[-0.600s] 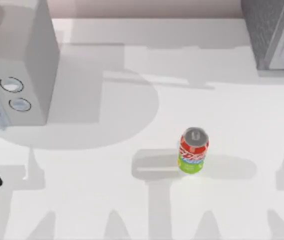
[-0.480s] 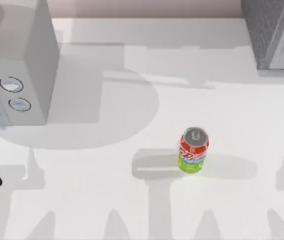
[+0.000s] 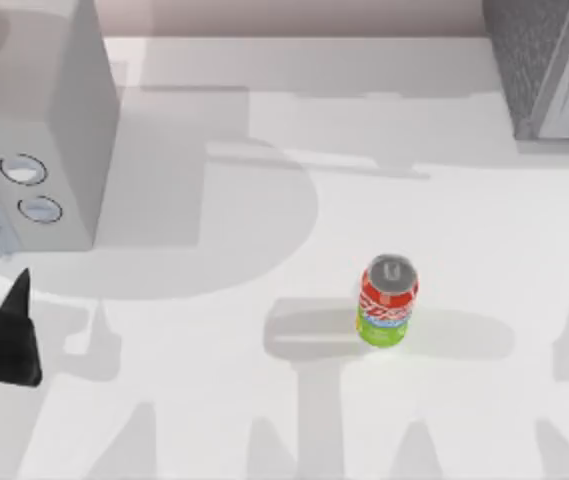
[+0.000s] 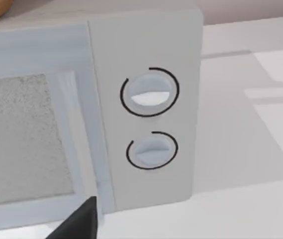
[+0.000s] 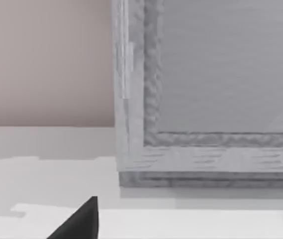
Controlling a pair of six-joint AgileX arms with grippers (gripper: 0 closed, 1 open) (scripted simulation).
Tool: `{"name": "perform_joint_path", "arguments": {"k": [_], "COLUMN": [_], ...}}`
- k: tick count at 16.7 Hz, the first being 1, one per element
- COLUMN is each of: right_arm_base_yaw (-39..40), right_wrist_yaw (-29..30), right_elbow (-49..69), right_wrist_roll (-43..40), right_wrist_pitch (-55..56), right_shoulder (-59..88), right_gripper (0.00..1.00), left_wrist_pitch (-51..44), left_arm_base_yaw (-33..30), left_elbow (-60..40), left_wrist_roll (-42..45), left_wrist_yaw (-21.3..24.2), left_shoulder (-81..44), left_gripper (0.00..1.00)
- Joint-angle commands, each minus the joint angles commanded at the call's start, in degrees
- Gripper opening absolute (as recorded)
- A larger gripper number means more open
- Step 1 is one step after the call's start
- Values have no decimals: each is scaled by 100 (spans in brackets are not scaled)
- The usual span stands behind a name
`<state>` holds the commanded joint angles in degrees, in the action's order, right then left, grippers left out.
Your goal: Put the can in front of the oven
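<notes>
Bench: white, shadows cast across it. Oven sits at the left edge toward the far side, pale grey box, two round knobs stacked on its front panel beside the door window. Second grey appliance at the far right corner; right wrist view faces its framed front close up. Left gripper is low over the bench at the left edge, just near-side of the oven front, not touching it; fingers: cannot tell whether spread or pressed together. One dark fingertip of the right gripper is in the right wrist view; state cannot tell. Can stands upright right of bench centre, toward the near edge, well apart from oven and left gripper.
</notes>
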<state>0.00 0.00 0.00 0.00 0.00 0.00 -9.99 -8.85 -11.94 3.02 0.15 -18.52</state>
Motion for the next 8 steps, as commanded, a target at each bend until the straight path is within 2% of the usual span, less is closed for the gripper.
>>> {"name": "perform_joint_path", "arguments": {"k": [8], "right_arm_base_yaw": [0], "right_wrist_yaw": [0], "right_elbow": [0], "right_wrist_roll": [0], "right_wrist_pitch": [0], "right_shoulder": [0], "right_gripper": [100], "left_wrist_pitch": [-2251], "left_arm_base_yaw": [-1684], "left_elbow": [-3024], "left_wrist_roll": [393], "left_wrist_yaw": [27], "left_shoulder": [-3988], "left_gripper": [100]}}
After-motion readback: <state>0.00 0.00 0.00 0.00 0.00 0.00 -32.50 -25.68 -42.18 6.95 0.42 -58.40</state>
